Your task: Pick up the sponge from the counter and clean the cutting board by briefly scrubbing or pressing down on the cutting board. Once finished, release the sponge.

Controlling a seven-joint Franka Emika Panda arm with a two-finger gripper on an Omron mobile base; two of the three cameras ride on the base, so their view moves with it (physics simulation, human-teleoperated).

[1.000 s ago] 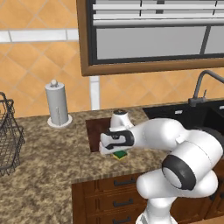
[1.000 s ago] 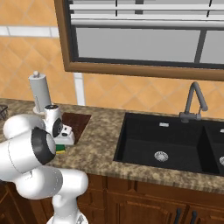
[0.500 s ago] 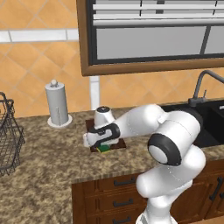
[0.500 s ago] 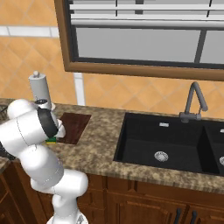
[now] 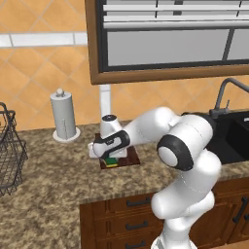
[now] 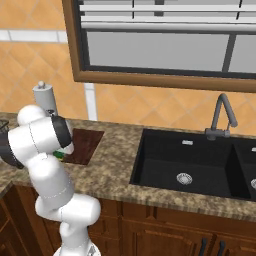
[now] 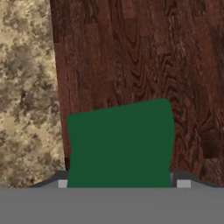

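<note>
We have the gripper clamped on the sponge, directly below it on the cutting board near the board's edge, so scrubbing toward the counter risks sliding off.

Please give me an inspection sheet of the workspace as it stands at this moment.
Surface: speckled brown-beige granite counter, dark wood drawers beneath.
Job's things: small green-topped, yellow-bottomed sponge sits over the flat dark reddish-brown wooden cutting board, near its front left corner.
Clutter: white paper towel roll on its stand; black wire basket.
Grippers: gripper down at the sponge, the sponge between its tips; grip looks closed on it.
Cables: nothing seen.
Surroundings: black sink basin, dark faucet, wood-framed window, orange tiled wall.
</note>
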